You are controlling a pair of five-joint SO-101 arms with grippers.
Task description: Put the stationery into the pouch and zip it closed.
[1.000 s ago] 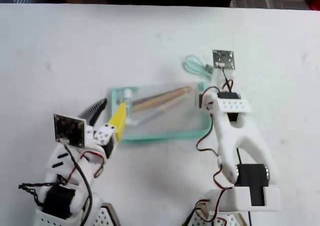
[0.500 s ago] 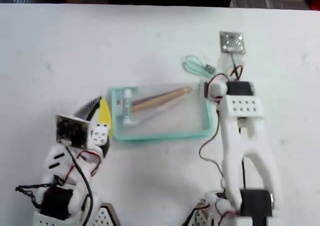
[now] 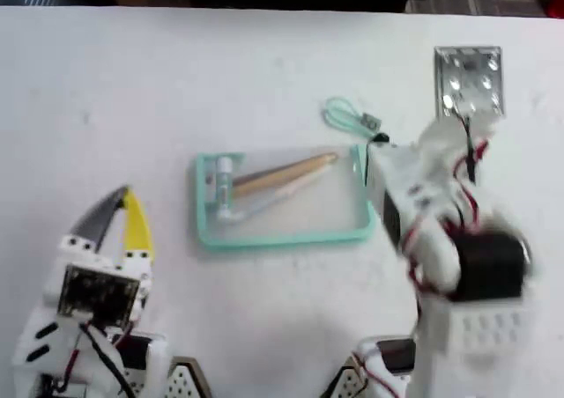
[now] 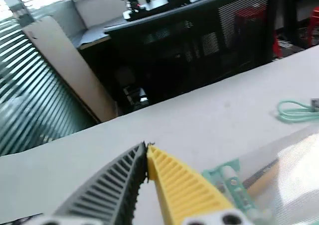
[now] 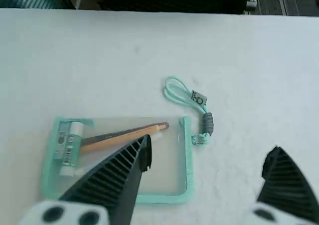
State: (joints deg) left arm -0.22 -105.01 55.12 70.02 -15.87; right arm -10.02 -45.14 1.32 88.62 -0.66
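Note:
The clear pouch (image 3: 291, 211) with a teal border lies flat mid-table. Inside it are a wooden pencil (image 3: 284, 171) and a white tube (image 3: 225, 187). Its teal pull cord (image 3: 346, 116) trails off the far right corner. My left gripper (image 3: 126, 192), grey and yellow, hangs shut and holds nothing, left of the pouch and nearer the front edge; its tips (image 4: 147, 146) meet. My right gripper (image 5: 209, 145) is open wide above the table, right of the pouch (image 5: 167, 168), looking down on the pencil (image 5: 124, 134), tube (image 5: 69, 145) and cord (image 5: 192, 96). The right arm (image 3: 441, 231) stands beside the pouch's right end.
The white table (image 3: 176, 81) is bare around the pouch. Its far edge (image 3: 264, 7) borders dark furniture. The left wrist view shows the pouch corner (image 4: 234, 185) and the cord (image 4: 296, 110) beyond the fingers.
My left gripper let go of the pouch's left end and drew back toward the front left, now shut. My right arm rose off the pouch's right end and swung right.

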